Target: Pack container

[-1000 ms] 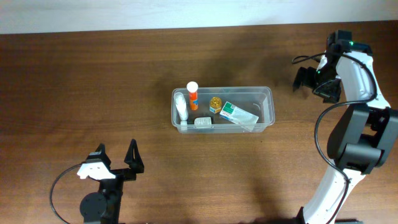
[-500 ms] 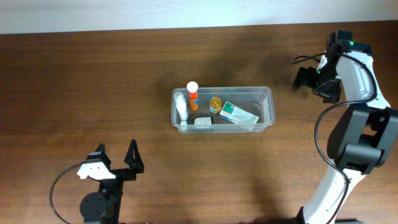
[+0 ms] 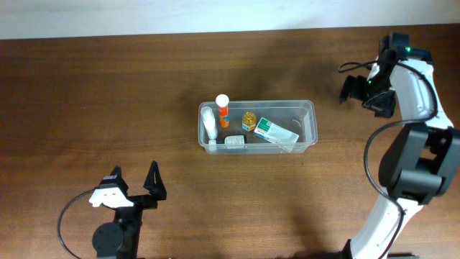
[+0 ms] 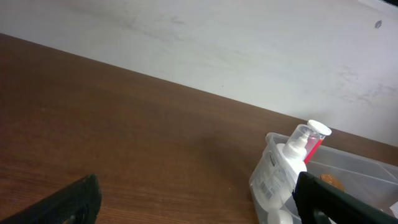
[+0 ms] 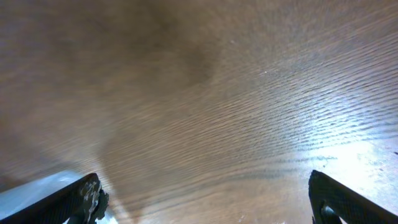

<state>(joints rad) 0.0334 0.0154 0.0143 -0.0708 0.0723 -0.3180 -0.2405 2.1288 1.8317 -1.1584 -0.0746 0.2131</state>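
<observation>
Holding bottles (image 3: 223, 109), box (image 3: 272, 132): container (image 3: 310, 122); left end effector (image 3: 134, 176), right end effector (image 5: 205, 196) spread.

Clear glossy plastic container (image 3: 307, 108) on matt, grained wooden table (image 3: 108, 108).

By the right edge of the dark brown wooden table (image 3: 108, 86) we see the right arm (image 3: 415, 86): white shells, black joints, a small green light (image 3: 407, 50), a thin black cable (image 3: 368, 155) looping alongside. By the bottom edge, the left arm (image 3: 109, 236) and left gripper (image 3: 134, 171) are black, with a white cap (image 3: 100, 196) and a black cable loop (image 3: 63, 216).
</observation>
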